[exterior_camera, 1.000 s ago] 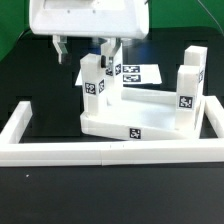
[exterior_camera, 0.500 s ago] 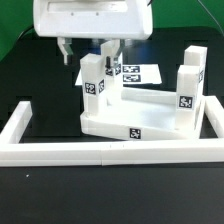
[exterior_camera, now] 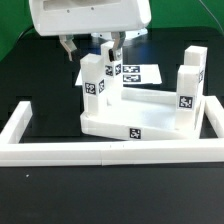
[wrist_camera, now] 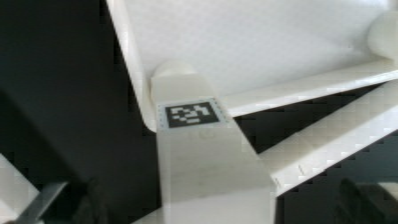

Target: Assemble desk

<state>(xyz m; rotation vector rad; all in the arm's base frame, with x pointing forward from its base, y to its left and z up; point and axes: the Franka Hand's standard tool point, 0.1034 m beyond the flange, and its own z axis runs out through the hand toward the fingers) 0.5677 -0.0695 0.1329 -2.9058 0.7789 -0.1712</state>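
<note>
The white desk top (exterior_camera: 118, 122) lies upside down inside the border wall. Several white tagged legs stand up from its corner sockets: two at the exterior view's left (exterior_camera: 93, 84) and two at its right (exterior_camera: 187, 96). My gripper (exterior_camera: 90, 48) hangs open and empty just above the left legs, its fingers (exterior_camera: 68, 46) spread wide and touching nothing. In the wrist view a tagged leg (wrist_camera: 192, 120) runs up from between my fingers (wrist_camera: 39, 200) to the desk top (wrist_camera: 231, 40). The fingertips are mostly cut off there.
The low white U-shaped border wall (exterior_camera: 110, 152) encloses the desk on the near side and both flanks. The marker board (exterior_camera: 140, 72) lies flat behind the left legs. The table is black.
My gripper has risen a little and drifted slightly to the exterior view's right. It stays open. The desk and legs have not moved.
</note>
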